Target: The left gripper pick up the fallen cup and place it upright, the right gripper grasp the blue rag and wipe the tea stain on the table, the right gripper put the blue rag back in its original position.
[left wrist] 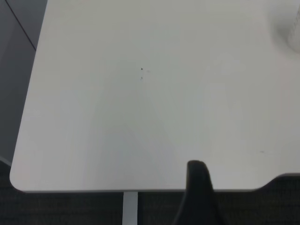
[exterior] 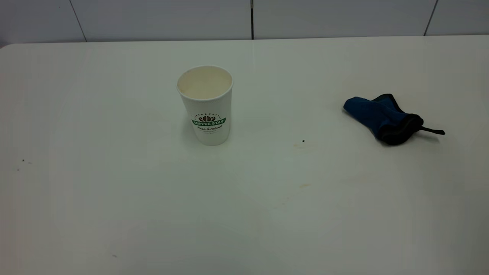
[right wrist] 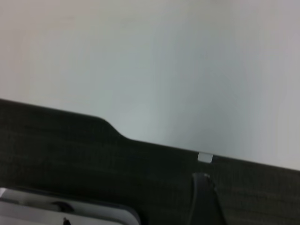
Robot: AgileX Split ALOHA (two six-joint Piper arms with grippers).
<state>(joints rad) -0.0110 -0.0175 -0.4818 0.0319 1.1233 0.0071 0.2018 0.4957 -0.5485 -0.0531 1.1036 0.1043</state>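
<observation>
The cup (exterior: 206, 105) stands upright on the table (exterior: 114, 198), left of centre, with its green logo facing the camera and its cream inside empty. The blue rag (exterior: 384, 118) lies crumpled at the right, its black strap pointing right. No round tea stain shows. Only faint light-brown traces (exterior: 304, 185) lie in front of and between the cup and the rag. Neither arm appears in the exterior view. My left gripper (left wrist: 198, 197) hangs over the table's near edge (left wrist: 117, 190). My right gripper (right wrist: 202, 199) is off the table, over dark floor.
A tiny dark speck (exterior: 303, 141) sits right of the cup. Small specks (exterior: 23, 160) mark the table's left side. A grey panelled wall (exterior: 252, 19) runs behind the table. A pale object (right wrist: 61, 211) lies on the floor in the right wrist view.
</observation>
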